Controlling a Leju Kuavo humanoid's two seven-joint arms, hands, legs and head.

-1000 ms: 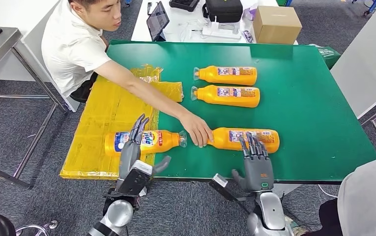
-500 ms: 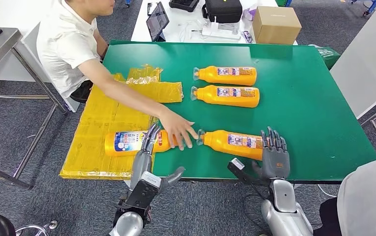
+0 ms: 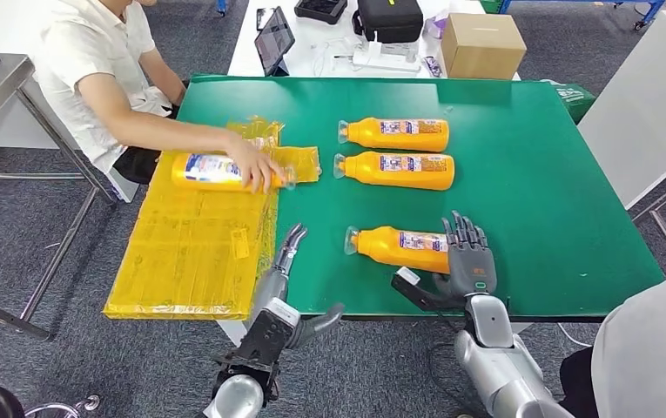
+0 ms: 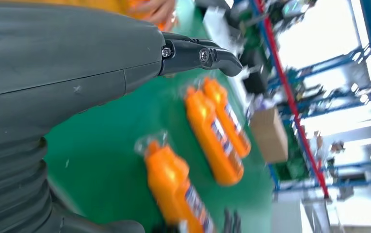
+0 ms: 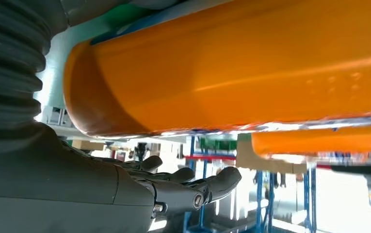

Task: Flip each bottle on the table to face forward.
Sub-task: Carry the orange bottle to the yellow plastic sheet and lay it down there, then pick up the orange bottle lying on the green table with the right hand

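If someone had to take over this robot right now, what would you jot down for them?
Left hand: open, hovering at the table's near edge, holding nothing.
Right hand: fingers spread against the base end of the near bottle, touching it; no firm grip can be seen.
Two far bottles lie side by side on the green table, caps to the left, showing the same small-print label as the near one.
A person's hand holds a fourth bottle, blue label up, on the yellow sheet.
Done: probably that fourth bottle.
Left: likely the other three.
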